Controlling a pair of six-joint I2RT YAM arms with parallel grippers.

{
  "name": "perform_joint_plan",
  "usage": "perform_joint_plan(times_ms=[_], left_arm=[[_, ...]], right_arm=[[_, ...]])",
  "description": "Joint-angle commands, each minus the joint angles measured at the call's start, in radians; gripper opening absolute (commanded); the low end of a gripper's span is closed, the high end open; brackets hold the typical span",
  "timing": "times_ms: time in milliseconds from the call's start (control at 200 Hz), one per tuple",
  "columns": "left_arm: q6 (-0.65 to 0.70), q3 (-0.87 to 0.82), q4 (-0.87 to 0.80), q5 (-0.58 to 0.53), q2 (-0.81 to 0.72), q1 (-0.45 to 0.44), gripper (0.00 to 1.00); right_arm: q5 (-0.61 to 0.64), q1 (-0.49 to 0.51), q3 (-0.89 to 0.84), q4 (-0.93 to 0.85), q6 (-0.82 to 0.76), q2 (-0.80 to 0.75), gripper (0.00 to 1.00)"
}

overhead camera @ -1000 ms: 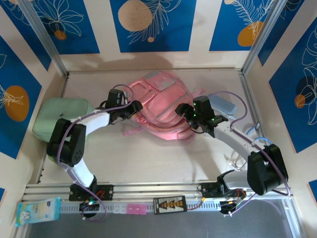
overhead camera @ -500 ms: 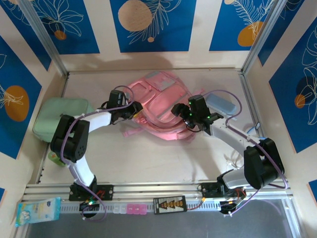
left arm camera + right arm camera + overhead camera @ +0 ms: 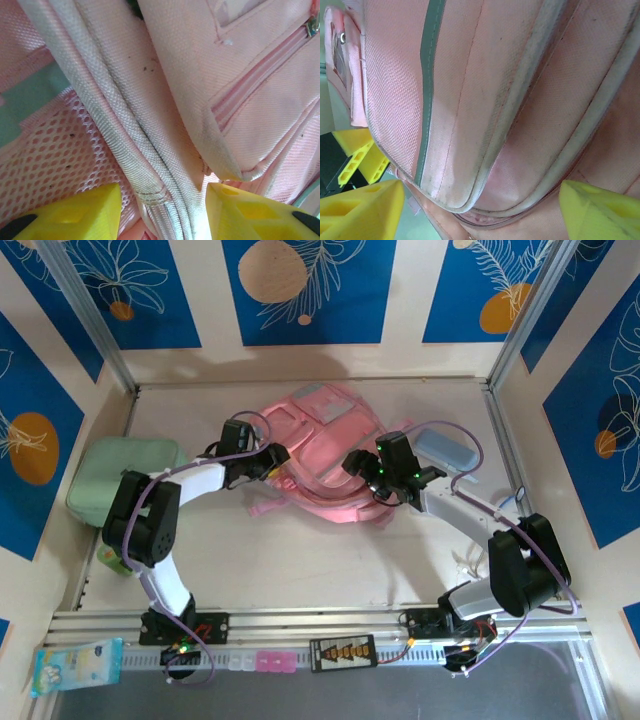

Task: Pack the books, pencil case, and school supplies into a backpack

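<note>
We see the left pincer (image 3: 162, 212) half parted astride a piped seam of the backpack (image 3: 318, 430), whether gripping we cannot tell, the right pincer (image 3: 357, 462) spread wide, holding nothing, at its opposite side, and the pencil case (image 3: 447, 452) just beyond that pincer's right.

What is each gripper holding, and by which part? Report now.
Left gripper: fingers straddle the backpack's grey piped seam; whether they pinch it cannot be told. Right gripper: jaws wide around the backpack's rounded edge, apparently holding nothing.
</note>
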Motion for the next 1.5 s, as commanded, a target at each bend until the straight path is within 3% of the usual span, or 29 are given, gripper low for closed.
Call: perform_joint_plan(times_ms=[0,345,425,540,720,840,1140,1260,1495], left_arm=[[-0.024,0.029,0.036,0.050,0.019,0.000,0.45],[-0.014,0.075,-0.015,0.054,0.056,-0.020,0.31],[-0.023,0.073,-0.002,0.061,0.050,-0.020,0.21],[-0.060,0.056,0.035,0.087,0.020,-0.020,0.00],[-0.197,0.010,0.130,0.112,-0.079,-0.043,0.00],[-0.272,0.003,0.175,0.098,-0.117,-0.065,0.00],[-0.351,0.028,0.233,0.053,-0.097,-0.118,0.00],[-0.364,0.032,0.240,0.054,-0.078,-0.133,0.00],[-0.386,0.028,0.263,0.054,-0.061,-0.144,0.00]], right_arm=[[-0.018,0.009,0.028,-0.001,-0.007,0.019,0.81],[-0.019,0.030,0.063,-0.026,-0.041,0.055,0.79],[-0.017,0.030,0.064,-0.029,-0.046,0.055,0.79],[0.001,0.029,0.072,-0.043,-0.065,0.042,0.79],[0.182,0.068,0.203,-0.263,-0.168,-0.021,0.77],[0.198,0.093,0.272,-0.352,-0.195,-0.019,0.75],[0.198,0.257,0.294,-0.290,-0.111,0.082,0.55],[0.217,0.308,0.358,-0.302,-0.120,0.172,0.41],[0.274,0.339,0.400,-0.254,-0.090,0.263,0.34]])
